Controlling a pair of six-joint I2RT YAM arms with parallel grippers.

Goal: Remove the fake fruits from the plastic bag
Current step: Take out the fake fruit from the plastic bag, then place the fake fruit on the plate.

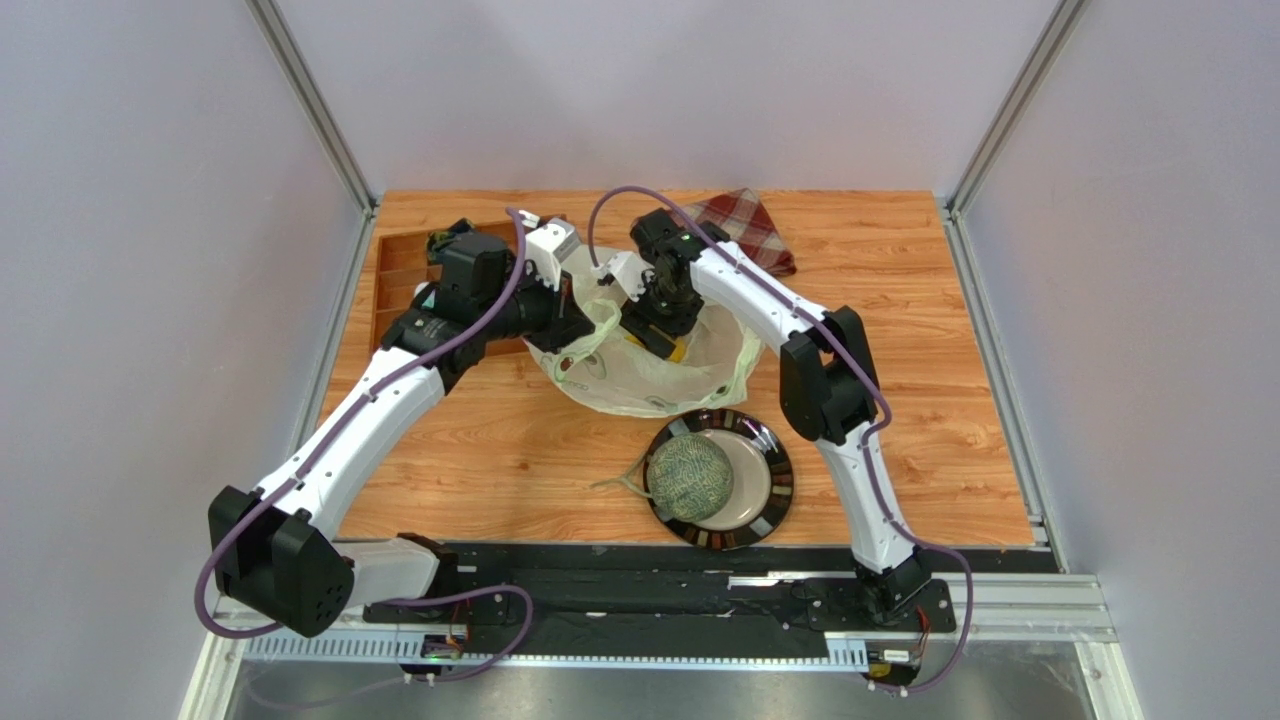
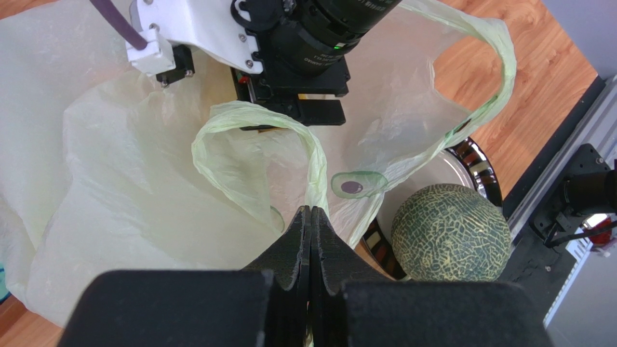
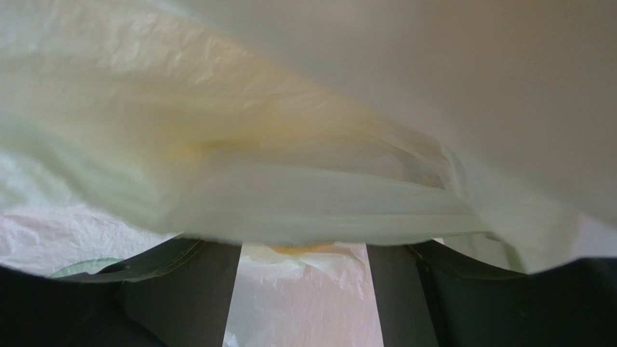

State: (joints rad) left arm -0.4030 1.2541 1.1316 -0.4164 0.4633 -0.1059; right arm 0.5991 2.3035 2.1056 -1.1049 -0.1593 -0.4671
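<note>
The plastic bag (image 1: 649, 375) lies crumpled at the middle of the table. My left gripper (image 1: 565, 324) is shut on a loop handle of the bag (image 2: 239, 119) at its left edge; the fingertips (image 2: 304, 217) pinch the film. My right gripper (image 1: 663, 321) reaches into the bag's mouth from the back. In the right wrist view its jaws stand open, with bag film (image 3: 304, 195) draped over the tips. A yellow fruit (image 3: 308, 249) peeks out between them, mostly hidden. The netted melon (image 1: 690, 474) sits on the plate, outside the bag; it also shows in the left wrist view (image 2: 450, 233).
The dark-rimmed round plate (image 1: 774, 483) stands just in front of the bag. A red plaid cloth (image 1: 747, 225) lies at the back edge. A wooden tray (image 1: 398, 278) sits at the back left, under the left arm.
</note>
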